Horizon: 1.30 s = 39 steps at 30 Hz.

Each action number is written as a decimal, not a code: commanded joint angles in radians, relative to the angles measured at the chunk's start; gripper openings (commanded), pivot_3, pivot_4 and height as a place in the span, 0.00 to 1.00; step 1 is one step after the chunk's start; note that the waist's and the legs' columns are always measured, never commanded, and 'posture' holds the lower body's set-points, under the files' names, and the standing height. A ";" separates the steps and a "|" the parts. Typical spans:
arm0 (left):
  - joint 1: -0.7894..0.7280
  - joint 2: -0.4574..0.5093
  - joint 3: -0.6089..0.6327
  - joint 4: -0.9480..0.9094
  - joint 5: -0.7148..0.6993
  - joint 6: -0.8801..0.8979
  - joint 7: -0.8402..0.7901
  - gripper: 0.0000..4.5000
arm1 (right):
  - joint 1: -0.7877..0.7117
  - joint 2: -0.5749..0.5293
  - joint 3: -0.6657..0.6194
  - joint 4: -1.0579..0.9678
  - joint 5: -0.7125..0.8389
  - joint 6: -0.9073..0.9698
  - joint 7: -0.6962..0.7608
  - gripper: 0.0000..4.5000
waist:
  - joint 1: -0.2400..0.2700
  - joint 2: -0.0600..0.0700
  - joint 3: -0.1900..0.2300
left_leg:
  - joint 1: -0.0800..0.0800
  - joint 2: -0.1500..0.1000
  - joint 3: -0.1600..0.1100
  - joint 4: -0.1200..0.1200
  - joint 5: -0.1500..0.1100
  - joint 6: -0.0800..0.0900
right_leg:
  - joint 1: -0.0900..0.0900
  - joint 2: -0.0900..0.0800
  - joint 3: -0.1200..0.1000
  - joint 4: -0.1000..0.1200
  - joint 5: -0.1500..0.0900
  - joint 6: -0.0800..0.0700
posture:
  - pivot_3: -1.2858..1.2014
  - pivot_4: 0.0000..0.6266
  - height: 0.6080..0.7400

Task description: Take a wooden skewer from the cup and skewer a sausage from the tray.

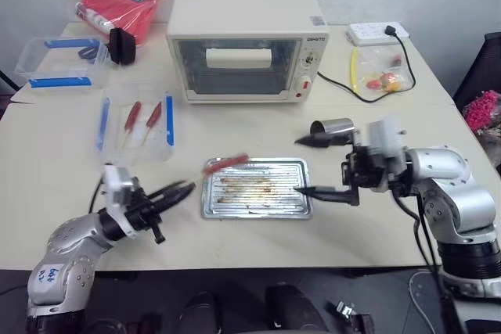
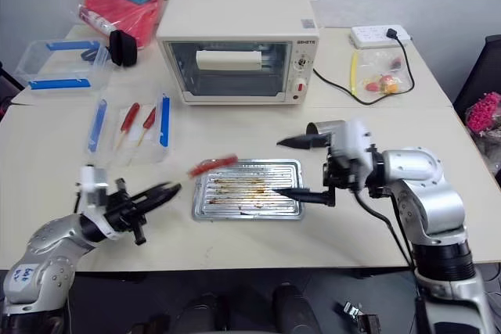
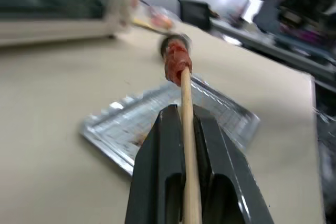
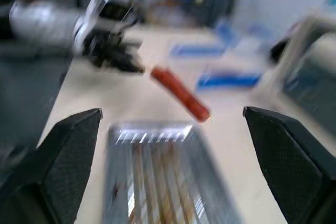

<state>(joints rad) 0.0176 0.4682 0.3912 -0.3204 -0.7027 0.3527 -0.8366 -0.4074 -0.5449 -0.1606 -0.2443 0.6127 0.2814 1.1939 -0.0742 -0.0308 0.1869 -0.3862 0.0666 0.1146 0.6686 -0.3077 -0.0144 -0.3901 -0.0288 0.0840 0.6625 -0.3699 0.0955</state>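
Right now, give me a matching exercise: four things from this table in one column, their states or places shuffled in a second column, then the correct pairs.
1. left gripper
2. right gripper
3. sausage
4. cup

A. lying on its side
B. open wide
C. stuck on the wooden skewer, above the tray's edge
D. shut on the skewer

Pairs: 1-D, 2-B, 3-C, 4-A
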 commanded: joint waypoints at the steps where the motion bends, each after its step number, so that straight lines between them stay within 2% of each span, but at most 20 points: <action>1: -0.024 -0.065 0.117 -0.062 -0.024 -0.070 0.187 0.00 | 0.048 0.038 -0.130 -0.050 0.100 -0.022 -0.109 1.00 | 0.006 0.000 0.000 | 0.000 0.000 0.000 0.000 0.000 0.000 | 0.000 0.000 0.000 0.000 0.000 0.000 | 0.52 0.24 1.00; 6: -0.145 -0.177 0.196 -0.054 0.059 -0.135 0.537 0.00 | 0.117 0.091 -0.161 -0.111 0.063 -0.116 -0.218 1.00 | 0.018 0.000 0.000 | 0.000 0.000 0.000 0.002 0.000 0.000 | 0.000 0.001 0.000 0.001 0.000 0.001 | 0.52 0.24 1.00; 11: -0.280 -0.203 0.123 0.077 0.203 -0.125 0.732 0.00 | 0.122 0.093 -0.139 -0.108 0.040 -0.161 -0.250 1.00 | 0.022 0.000 0.000 | 0.000 0.000 0.001 0.002 0.000 0.000 | 0.000 0.001 0.001 0.001 0.000 0.001 | 0.52 0.24 1.00; 16: -0.440 -0.223 0.037 0.317 0.306 -0.153 0.792 0.00 | 0.098 0.077 -0.117 -0.106 0.038 -0.172 -0.259 1.00 | 0.024 0.000 0.000 | 0.000 -0.001 0.002 0.005 0.000 0.000 | 0.000 0.002 0.000 0.002 0.000 0.001 | 0.52 0.24 1.00; 21: -0.524 -0.216 0.008 0.419 0.325 -0.171 0.788 0.00 | 0.120 0.069 -0.107 -0.154 0.048 -0.162 -0.275 1.00 | 0.022 0.000 0.000 | 0.000 0.000 0.003 0.005 0.000 0.000 | -0.002 0.002 -0.001 0.003 0.000 0.001 | 0.52 0.24 1.00; 22: -0.522 -0.215 0.008 0.422 0.327 -0.182 0.784 0.00 | 0.126 0.068 -0.109 -0.164 0.052 -0.159 -0.282 1.00 | 0.020 0.000 0.000 | 0.000 0.000 0.004 0.004 0.000 0.000 | -0.002 0.002 -0.001 0.004 0.000 0.001 | 0.52 0.24 1.00; 23: -0.520 -0.214 0.007 0.424 0.329 -0.189 0.781 0.14 | 0.130 0.068 -0.110 -0.170 0.054 -0.157 -0.287 1.00 | 0.019 0.000 0.000 | 0.000 0.001 0.004 0.004 0.000 -0.001 | -0.002 0.002 -0.001 0.004 0.000 0.001 | 0.52 0.24 1.00; 26: -0.488 -0.205 -0.021 0.373 0.351 -0.256 0.733 0.29 | 0.157 0.061 -0.108 -0.196 0.065 -0.146 -0.295 1.00 | 0.020 0.000 0.000 | 0.000 0.001 0.004 0.004 0.001 -0.001 | -0.002 0.002 -0.001 0.004 0.000 0.001 | 0.52 0.24 1.00; 30: -0.443 -0.179 -0.057 0.292 0.343 -0.295 0.640 0.57 | 0.176 0.049 -0.103 -0.210 0.079 -0.133 -0.298 1.00 | 0.021 0.000 0.000 | 0.000 0.001 0.004 0.005 0.001 -0.001 | -0.002 0.002 -0.001 0.005 0.000 0.001 | 0.52 0.24 1.00; 32: -0.414 -0.146 -0.068 0.255 0.325 -0.288 0.573 0.57 | 0.184 0.042 -0.102 -0.215 0.085 -0.127 -0.294 1.00 | 0.021 0.000 0.000 | 0.000 0.001 0.004 0.005 0.001 -0.001 | -0.002 0.002 0.000 0.005 0.000 0.001 | 0.52 0.24 1.00; 34: -0.362 -0.080 -0.082 0.205 0.276 -0.262 0.439 0.57 | 0.196 0.030 -0.102 -0.219 0.090 -0.122 -0.284 1.00 | 0.021 0.000 0.000 | 0.000 0.000 0.005 0.005 0.001 -0.001 | -0.002 0.002 0.000 0.005 0.000 0.001 | 0.52 0.24 1.00; 39: -0.187 0.182 -0.139 0.166 0.310 -0.304 0.094 0.57 | 0.255 -0.057 -0.110 -0.190 0.108 -0.103 -0.189 1.00 | 0.017 0.000 0.000 | 0.002 0.001 0.006 0.002 0.001 -0.001 | -0.002 0.002 0.000 0.004 0.000 0.001 | 0.52 0.24 1.00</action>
<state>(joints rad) -0.1993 0.6038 0.2524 -0.1200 -0.4044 0.0774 -0.6399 -0.1715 -0.5710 -0.2455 -0.4250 0.6997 0.1771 0.9577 -0.0572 -0.0311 0.1866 -0.3837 0.0671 0.1207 0.6699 -0.3067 -0.0159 -0.3920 -0.0262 0.0844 0.6661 -0.3697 0.0959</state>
